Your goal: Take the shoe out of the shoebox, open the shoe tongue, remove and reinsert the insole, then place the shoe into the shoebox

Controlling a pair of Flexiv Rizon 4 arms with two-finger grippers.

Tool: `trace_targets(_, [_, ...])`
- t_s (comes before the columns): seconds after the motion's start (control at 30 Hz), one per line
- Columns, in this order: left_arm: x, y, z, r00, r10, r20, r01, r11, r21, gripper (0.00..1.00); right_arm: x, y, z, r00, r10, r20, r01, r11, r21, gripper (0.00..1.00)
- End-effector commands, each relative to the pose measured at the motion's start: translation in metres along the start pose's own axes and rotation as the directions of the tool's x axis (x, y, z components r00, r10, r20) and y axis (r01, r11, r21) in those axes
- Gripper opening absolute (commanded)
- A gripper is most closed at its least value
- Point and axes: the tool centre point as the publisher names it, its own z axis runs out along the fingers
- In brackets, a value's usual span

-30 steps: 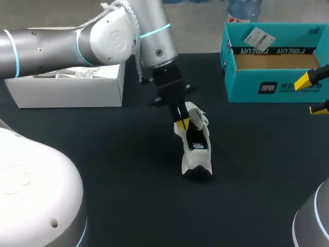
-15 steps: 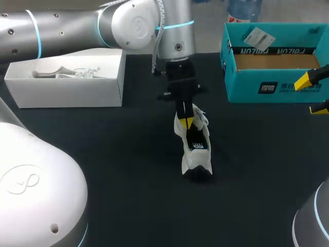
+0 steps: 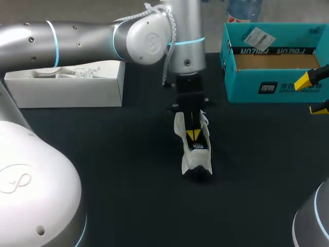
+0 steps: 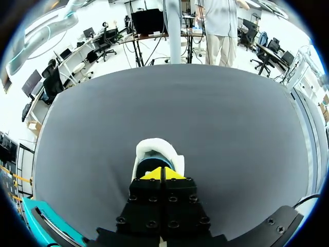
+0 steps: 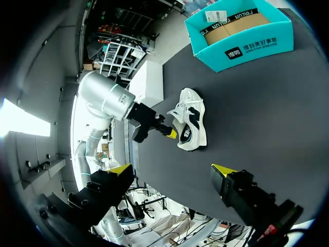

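By my reading the first step is done. The teal shoebox (image 3: 247, 87) stands well off to the right of my left claw (image 3: 193, 135) with no shoe in it. The white shoe (image 3: 191, 160) sits out on the black table (image 3: 103, 154), directly under that claw.

I judge I am at the tongue or insole step (which of the two I cannot tell from here). The left claw's yellow tips are pressed together and dipped into the shoe's opening, down at the dark lining. Whether anything thin is pinched between them, I cannot tell. What is left, as I judge it, is to finish the insole's trip out and back in, then return the shoe to the shoebox.

My right claw (image 5: 172, 170) hangs with its fingers wide apart, gripping nothing. It is near the shoebox's front wall and well apart from the shoe.

As for containers, the shoebox is open-topped and shows a bare brown cardboard floor, with only a small white tag (image 3: 255, 36) against its far wall. The white box (image 3: 67, 95), to the left of the left claw, is also open. It holds something pale and crumpled that I cannot make out.
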Motion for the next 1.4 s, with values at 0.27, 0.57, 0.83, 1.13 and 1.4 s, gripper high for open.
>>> trace_targets(0.27, [0.002, 0.012, 0.027, 1.0, 0.001, -0.011, -0.001, 1.0, 0.019, 0.0, 0.0, 0.0, 0.0, 1.0, 0.001, 0.001, -0.001, 1.0, 0.0, 1.0])
trace_targets(0.57, [0.012, 0.014, 0.049, 1.0, -0.008, -0.016, 0.009, 0.999, 0.042, 0.0, 0.0, 0.0, 0.0, 1.0, 0.001, 0.001, -0.001, 1.0, 0.0, 1.0])
trace_targets(0.83, [0.014, 0.011, 0.062, 1.0, -0.008, 0.01, 0.008, 1.0, -0.002, 0.0, 0.0, 0.0, 0.0, 1.0, 0.001, 0.001, -0.001, 1.0, 0.0, 1.0])
trace_targets(1.13, [0.008, 0.009, 0.045, 0.995, 0.032, 0.096, -0.022, 0.995, -0.102, 0.0, 0.0, 0.0, 0.0, 1.0, 0.001, 0.001, -0.001, 1.0, 0.0, 1.0])
trace_targets(1.4, [-0.001, 0.015, 0.065, 0.994, 0.085, 0.068, -0.074, 0.986, -0.149, 0.0, 0.0, 0.0, 0.0, 1.0, 0.001, 0.001, -0.001, 1.0, 0.0, 1.0])
